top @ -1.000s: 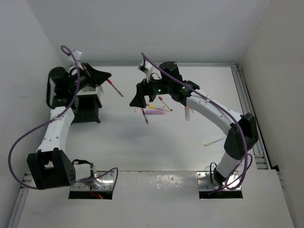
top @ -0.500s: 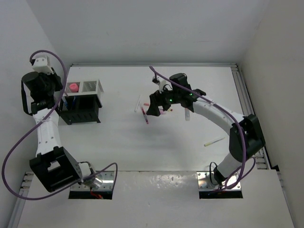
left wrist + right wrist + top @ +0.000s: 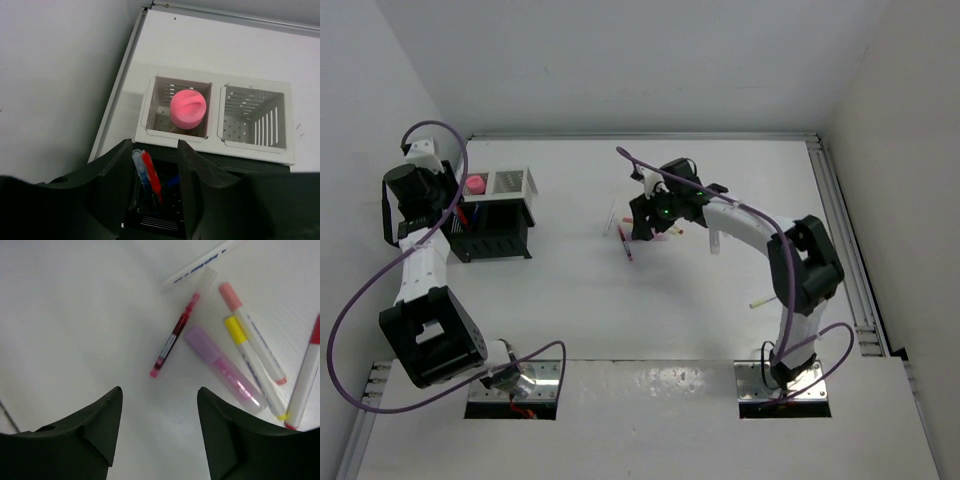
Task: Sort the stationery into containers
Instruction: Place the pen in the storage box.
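My left gripper is open and empty just above the black organizer. In the left wrist view its fingers frame a compartment of the organizer holding a blue pen and a red pen. The white perforated bin holds a pink piece in its left cell. My right gripper is open and empty over loose pens. A red pen, a purple-pink highlighter and a white pen lie just ahead of the gripper.
Pink-capped, yellow-capped and red-capped markers lie to the right of the highlighter. A white marker and a yellow pen lie further right. The left wall stands close beside the organizer.
The left gripper held a red pen over the table, right of the white bin; it swung back left, and now hovers empty over the black organizer. The right gripper shifted slightly right over the pen cluster.
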Motion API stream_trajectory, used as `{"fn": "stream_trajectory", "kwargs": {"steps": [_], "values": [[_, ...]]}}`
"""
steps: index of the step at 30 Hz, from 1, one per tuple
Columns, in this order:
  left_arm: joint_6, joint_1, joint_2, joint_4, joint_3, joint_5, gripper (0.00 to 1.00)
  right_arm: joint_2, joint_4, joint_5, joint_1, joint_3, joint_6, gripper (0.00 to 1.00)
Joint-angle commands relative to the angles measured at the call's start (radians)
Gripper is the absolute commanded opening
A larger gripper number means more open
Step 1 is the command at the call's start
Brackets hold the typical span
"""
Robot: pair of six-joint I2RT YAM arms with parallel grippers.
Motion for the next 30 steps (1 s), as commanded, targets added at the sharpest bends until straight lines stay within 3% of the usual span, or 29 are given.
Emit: {"fn": "stream_trajectory", "kwargs": {"steps": [1, 3, 7, 19, 30], "values": [[-0.007, 0.009, -0.018, 0.059, -0.003, 0.019, 0.48, 0.102, -0.026, 0.108, 0.045, 0.145, 0.001, 0.6], [-0.007, 0.009, -0.036, 0.052, -0.006, 0.031, 0.5, 0.182, -0.092, 0.171, 0.079, 0.232, 0.006, 0.47], [-0.007, 0.006, -0.073, 0.048, -0.016, 0.045, 0.53, 0.256, -0.123, 0.231, 0.113, 0.3, 0.041, 0.35], [-0.066, 0.006, -0.102, 0.029, 0.008, 0.07, 0.59, 0.4, -0.184, 0.366, 0.174, 0.415, 0.049, 0.34], [-0.086, 0.005, -0.119, 0.052, 0.0, 0.11, 0.62, 0.401, -0.166, 0.363, 0.177, 0.334, 0.023, 0.29]]}}
